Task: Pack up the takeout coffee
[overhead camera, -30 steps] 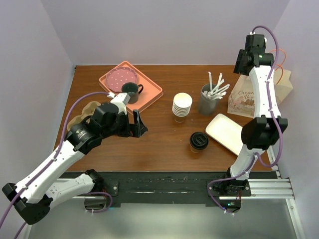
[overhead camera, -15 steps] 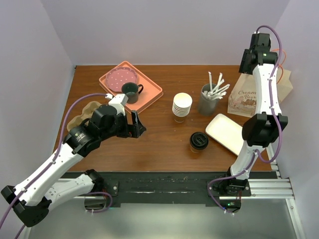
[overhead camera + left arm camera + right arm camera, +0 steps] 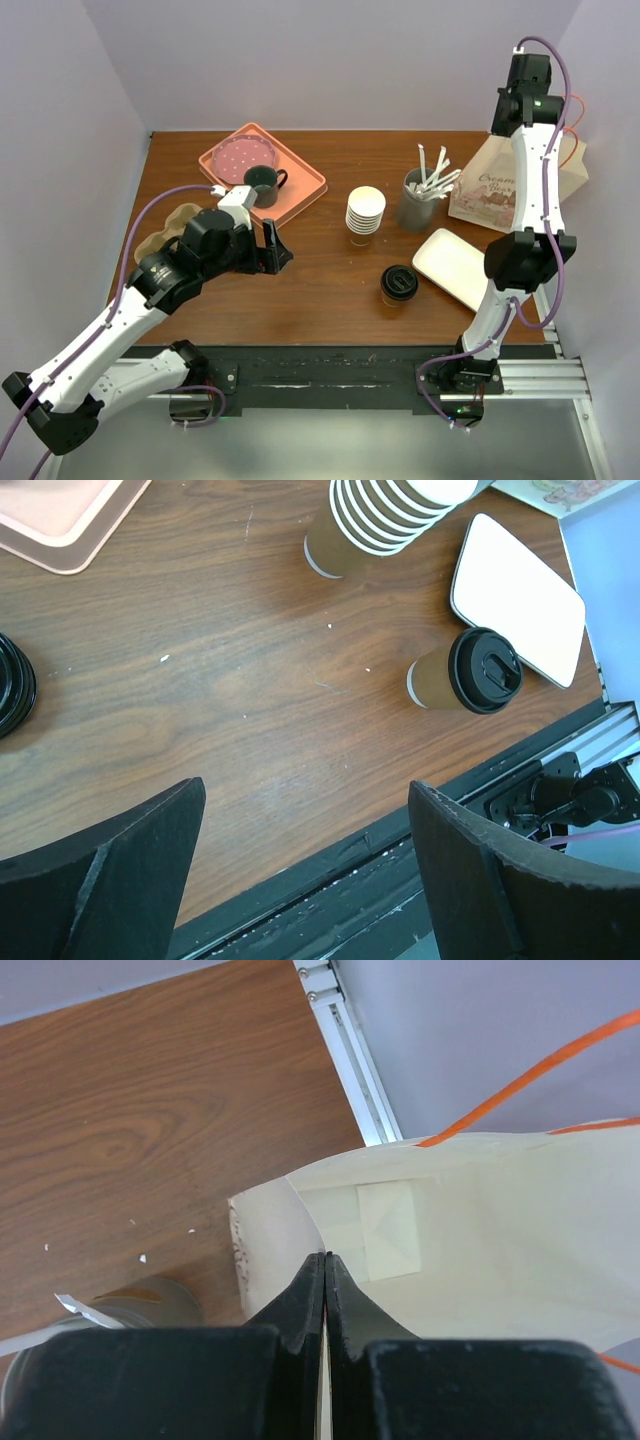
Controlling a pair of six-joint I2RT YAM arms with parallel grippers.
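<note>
Pink tray point(image 3: 303, 186) at back left, green mug point(image 3: 262, 184) on it. White cup stack point(image 3: 366, 213) beside grey straw holder point(image 3: 414, 210). White dish point(image 3: 452, 266), paper bag point(image 3: 490, 196) at right.

A dark wood-grain bench point(image 3: 330, 290) carries everything. At its far left lies a salmon-pink tray point(image 3: 312, 188), set at an angle. Near the left edge sits a tan pulp cup carrier point(image 3: 183, 213), partly hidden. A stack of black lids point(image 3: 8, 685) rests on the wood too, seen only at the edge of the left wrist view. Around the middle stands a stack of white paper cups point(image 3: 365, 213), and just beside it a grey holder point(image 3: 413, 208) full of white sticks. Nearer the front sits the takeout coffee point(image 3: 398, 285) — upright, black lid on — close to a white rectangular plate point(image 3: 450, 268). At the far right a printed paper bag point(image 3: 488, 195) leans, tilted.
</note>
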